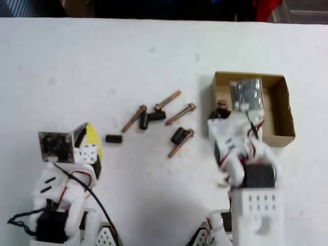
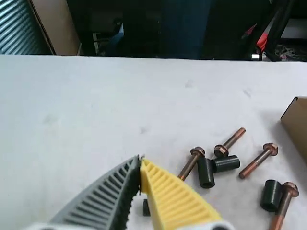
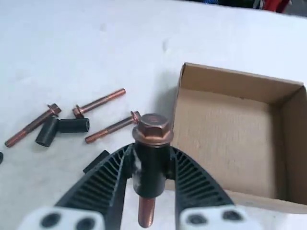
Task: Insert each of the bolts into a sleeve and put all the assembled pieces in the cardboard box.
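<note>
Right claw (image 3: 151,151): clamped across the black sleeve of one assembled piece (image 3: 152,128), whose long axis stands roughly upright, across the fingers, bolt head at the upper end. Cardboard box (image 3: 230,81): open, floor bare, just beside this claw, on the side away from the loose bolts (image 3: 98,103); right arm nearer. Left claw (image 2: 140,165): tips together, holding nothing, near a lone sleeve (image 1: 113,138).

Bolts (image 1: 168,100), sleeves (image 1: 114,138) left of cardboard box (image 1: 280,116)
</note>
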Available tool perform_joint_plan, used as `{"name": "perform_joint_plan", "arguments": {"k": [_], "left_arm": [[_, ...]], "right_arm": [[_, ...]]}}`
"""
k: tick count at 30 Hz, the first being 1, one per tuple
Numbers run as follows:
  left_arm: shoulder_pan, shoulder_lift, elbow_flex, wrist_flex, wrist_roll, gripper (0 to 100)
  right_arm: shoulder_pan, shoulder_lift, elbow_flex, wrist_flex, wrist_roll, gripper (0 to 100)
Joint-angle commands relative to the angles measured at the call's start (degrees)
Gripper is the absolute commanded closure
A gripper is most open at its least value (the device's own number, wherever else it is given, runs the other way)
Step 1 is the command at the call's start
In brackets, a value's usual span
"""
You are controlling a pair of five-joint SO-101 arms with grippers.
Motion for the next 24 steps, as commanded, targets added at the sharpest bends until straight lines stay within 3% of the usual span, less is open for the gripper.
{"name": "perform_joint_plan", "arguments": {"k": [1,8,18,24], "left_arm": [[-0.22,-0.13,1.76,-0.09,-0.18,98],[-0.22,-0.13,7.30,-0.09,-0.35,98],[-0.22,-0.13,11.16,-0.09,-0.44,98],[-0.22,-0.13,11.25,0.00,-0.44,98]], "right_arm": [[3.03,9.19,-7.74,-0.40,0.88,97.8],[5.14,27.12,-17.32,-0.48,5.89,97.8],[10.24,50.15,-26.81,-11.74,6.51,97.8],[10.15,60.18,-32.62,-12.18,6.51,97.8]]}}
